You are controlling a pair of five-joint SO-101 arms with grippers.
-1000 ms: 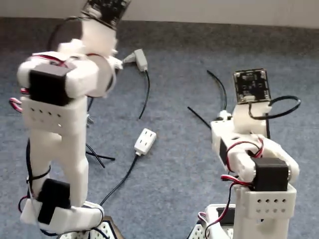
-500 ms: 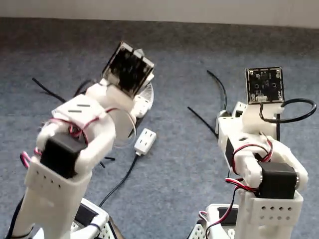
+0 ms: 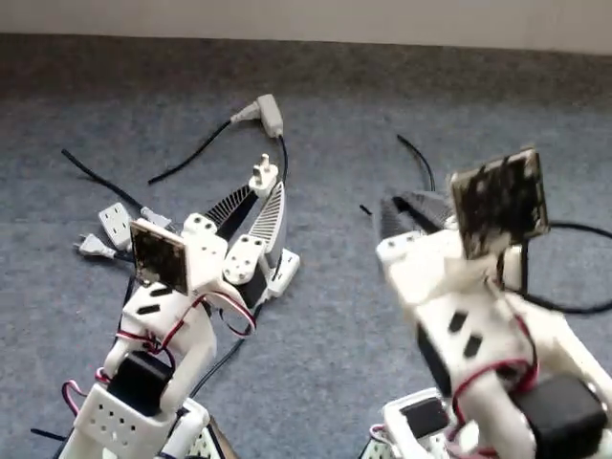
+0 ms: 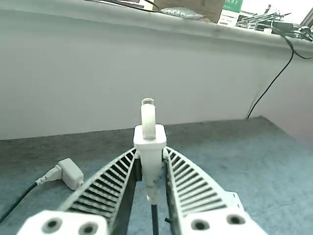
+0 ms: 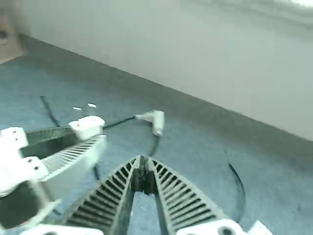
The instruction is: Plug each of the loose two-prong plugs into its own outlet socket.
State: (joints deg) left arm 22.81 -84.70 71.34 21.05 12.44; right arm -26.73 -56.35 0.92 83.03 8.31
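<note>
While left claw (image 4: pixel 150 154) clamps the two-prong plug (image 4: pixel 149 134), prongs forward | right claw (image 5: pixel 142 164) closed, seemingly empty | next: square prongs to outlet socket (image 3: pixel 286 269), push straight.

Left tool (image 4: pixel 150 154) clamped on plug (image 4: pixel 149 138), right tool (image 5: pixel 143 162) closed

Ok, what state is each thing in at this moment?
white two-prong plug: unplugged, held off the grey carpet in the left end effector.
left end effector: shut on that plug.
right end effector: shut, nothing seen in it.
white outlet socket block: lying on the carpet, partly hidden.
grey-white plug on a black cord: loose on the carpet, unplugged.
</note>
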